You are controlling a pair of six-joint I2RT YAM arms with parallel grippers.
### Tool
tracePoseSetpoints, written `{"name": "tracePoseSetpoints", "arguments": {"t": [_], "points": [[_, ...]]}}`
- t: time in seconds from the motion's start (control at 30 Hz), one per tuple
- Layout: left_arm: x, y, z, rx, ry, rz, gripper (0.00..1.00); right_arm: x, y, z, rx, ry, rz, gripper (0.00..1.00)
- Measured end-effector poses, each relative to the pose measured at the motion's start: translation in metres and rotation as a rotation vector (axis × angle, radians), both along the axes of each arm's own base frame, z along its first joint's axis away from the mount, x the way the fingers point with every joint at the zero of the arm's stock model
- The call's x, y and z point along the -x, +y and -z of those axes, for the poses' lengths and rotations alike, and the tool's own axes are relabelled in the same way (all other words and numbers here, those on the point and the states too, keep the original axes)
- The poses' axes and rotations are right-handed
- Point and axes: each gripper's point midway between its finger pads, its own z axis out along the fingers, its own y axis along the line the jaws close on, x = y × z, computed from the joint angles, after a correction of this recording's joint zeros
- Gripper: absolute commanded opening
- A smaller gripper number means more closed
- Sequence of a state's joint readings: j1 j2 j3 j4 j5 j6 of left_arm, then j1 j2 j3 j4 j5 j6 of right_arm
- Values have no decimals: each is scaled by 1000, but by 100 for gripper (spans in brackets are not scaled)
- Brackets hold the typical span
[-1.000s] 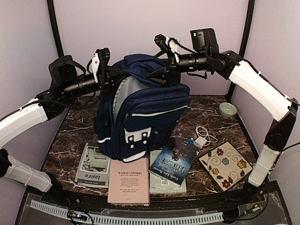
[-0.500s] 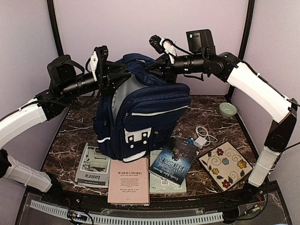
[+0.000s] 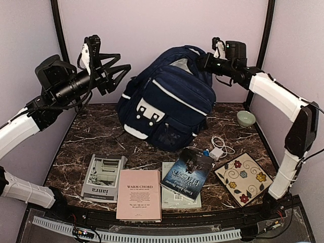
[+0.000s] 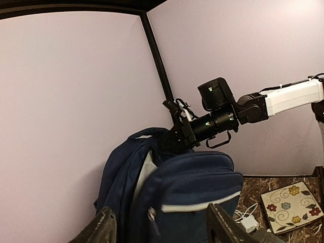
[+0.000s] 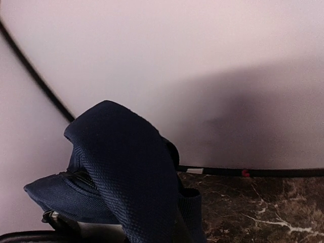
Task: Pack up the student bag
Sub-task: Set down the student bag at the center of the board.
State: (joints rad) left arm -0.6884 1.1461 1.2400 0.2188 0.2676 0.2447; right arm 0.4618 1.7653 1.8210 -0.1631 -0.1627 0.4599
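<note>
Nearest to us, along the front edge of the dark marble table [image 3: 86,136], we see a row of reading matter. A grey booklet [image 3: 104,177] lies on the left, with a pink book [image 3: 139,195] titled WARM CHORD just beside it. Next comes a blue book [image 3: 187,172], lying slantwise on top of a white book [image 3: 174,200]. To the right of these lies a floral tile [image 3: 243,177], turned at an angle. A little further in, between the blue book and the tile, sits a white charger [image 3: 216,152] with its cable looped behind it. Further back, by the right wall, stands a small green bowl [image 3: 246,118].

Behind all this, in the middle of the table toward the back, is the student bag [image 3: 169,101]. It is tilted, with its top up toward the right and its striped front pockets and pale buckle patch facing us. Its lower end is down at the marble; we cannot tell whether it bears on it.

The right gripper [image 3: 205,59] is at the bag's top, its jaws pressed together on a fold of navy fabric. In its wrist view that fabric fills the lower frame. The left gripper [image 3: 121,76] hangs in the air to the left of the bag, apart from it, with its jaws spread and nothing between them.
</note>
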Motion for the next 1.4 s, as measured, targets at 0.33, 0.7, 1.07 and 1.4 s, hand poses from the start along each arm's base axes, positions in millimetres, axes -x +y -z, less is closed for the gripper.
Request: {"name": "tracePoseSetpoints", "arguments": {"t": [0.33,0.7,1.07,1.4], "points": [[-37,-7,49,11,243,-87,66,-40,-133,145,-300,276,595,0],[-76,-117,215,-336,440,-26,93,4,-64,170,-454,279,531,0],[-97,-129,244,-511,259,-93,54,62,15,194,-448,317,305,0],[-99,-129,261,-587,259,-78,65,87,28,205,-415,323,235,6]]}}
